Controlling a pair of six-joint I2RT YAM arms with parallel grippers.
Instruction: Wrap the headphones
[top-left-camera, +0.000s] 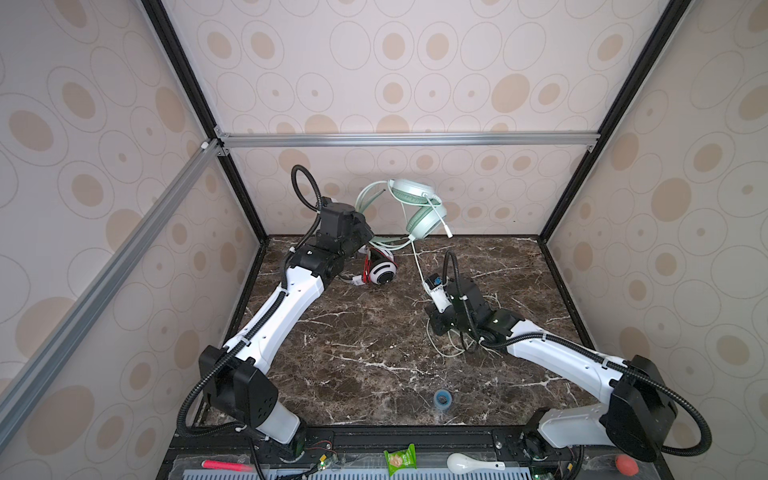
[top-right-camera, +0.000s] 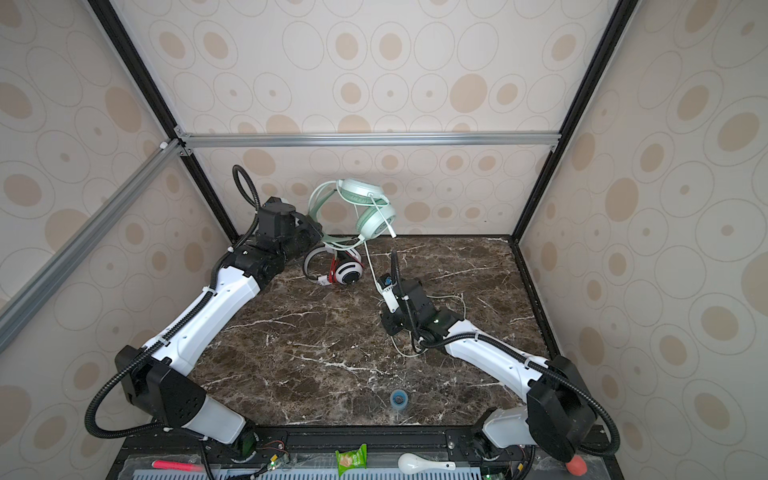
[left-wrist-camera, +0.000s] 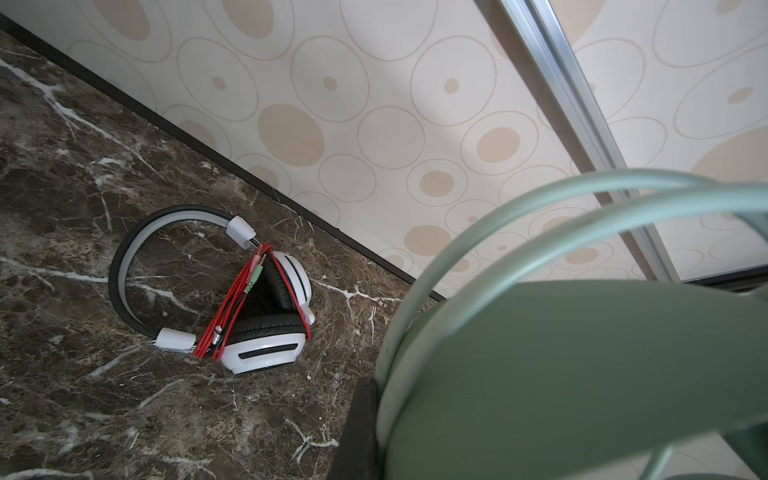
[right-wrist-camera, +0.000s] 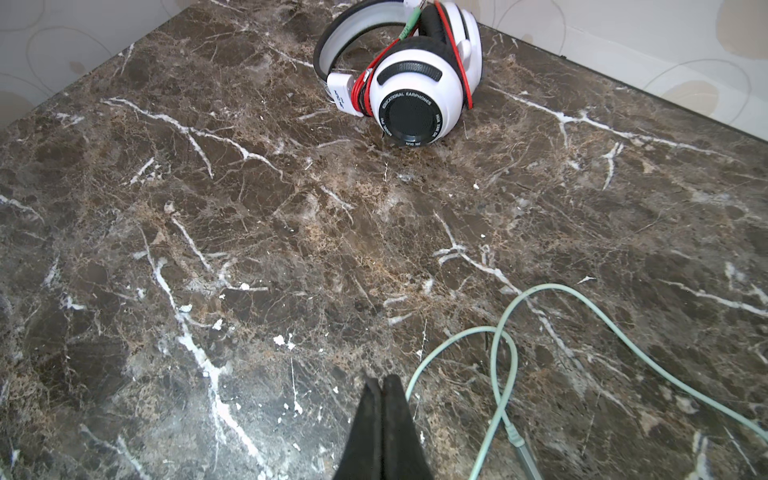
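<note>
The pale mint green headphones (top-left-camera: 417, 208) (top-right-camera: 368, 208) hang in the air near the back wall. My left gripper (top-left-camera: 368, 239) (left-wrist-camera: 386, 415) is shut on their headband (left-wrist-camera: 561, 374), which hides one finger. Their mint cord (top-left-camera: 417, 262) drops towards my right arm and loops on the table (right-wrist-camera: 498, 353). My right gripper (top-left-camera: 436, 326) (right-wrist-camera: 380, 384) sits low over the table with its fingers pressed together. The cord comes out right beside one finger. The white headphones (top-left-camera: 380, 272) (left-wrist-camera: 266, 332) (right-wrist-camera: 415, 83) lie at the back left, with their red cord wound round the ear cups.
The dark marble table (top-left-camera: 353, 353) is walled in on three sides. A small blue tape roll (top-left-camera: 443, 399) lies near the front edge. On the front ledge lie a pink marker (top-left-camera: 224, 464), a green packet (top-left-camera: 400, 459), a white spoon (top-left-camera: 465, 462) and a red ball (top-left-camera: 626, 465).
</note>
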